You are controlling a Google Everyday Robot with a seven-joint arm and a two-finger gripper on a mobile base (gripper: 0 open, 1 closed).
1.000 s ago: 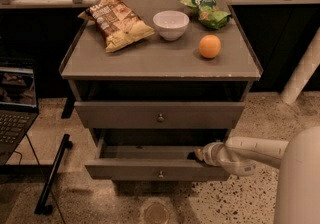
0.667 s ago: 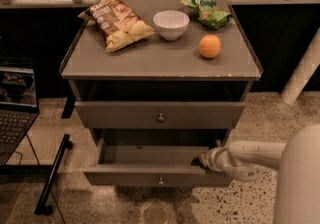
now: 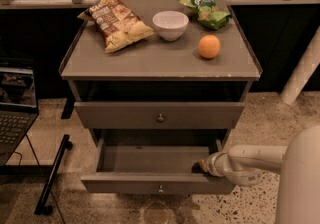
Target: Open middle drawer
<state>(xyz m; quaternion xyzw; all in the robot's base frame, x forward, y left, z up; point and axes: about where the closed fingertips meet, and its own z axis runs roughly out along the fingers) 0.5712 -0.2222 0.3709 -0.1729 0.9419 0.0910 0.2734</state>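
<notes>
The pale, smooth, rounded robot arm (image 3: 257, 157) reaches in from the lower right, low over the speckled stone floor (image 3: 265, 118). The gripper (image 3: 202, 166) at its tip sits inside the right end of the middle drawer (image 3: 120, 183), just behind the front panel and close to the right side wall. It seems to touch the panel's inner face. It is shut, but whether it pinches anything cannot be told.

The middle drawer is a matte grey wooden box with a low, flat front and a small round metal knob (image 3: 160, 188). It stands pulled well out of the grey cabinet, its bare floor showing, and the knob lies left of the gripper and apart from it.

Above and further back is another grey drawer front with a round knob (image 3: 160, 117), pushed in. On the flat grey cabinet top (image 3: 150, 63) lie a round orange fruit (image 3: 209, 46), a glossy white bowl (image 3: 170, 24), a crinkled brown-and-yellow snack bag (image 3: 117, 20) and a crumpled green snack bag (image 3: 206, 8).
</notes>
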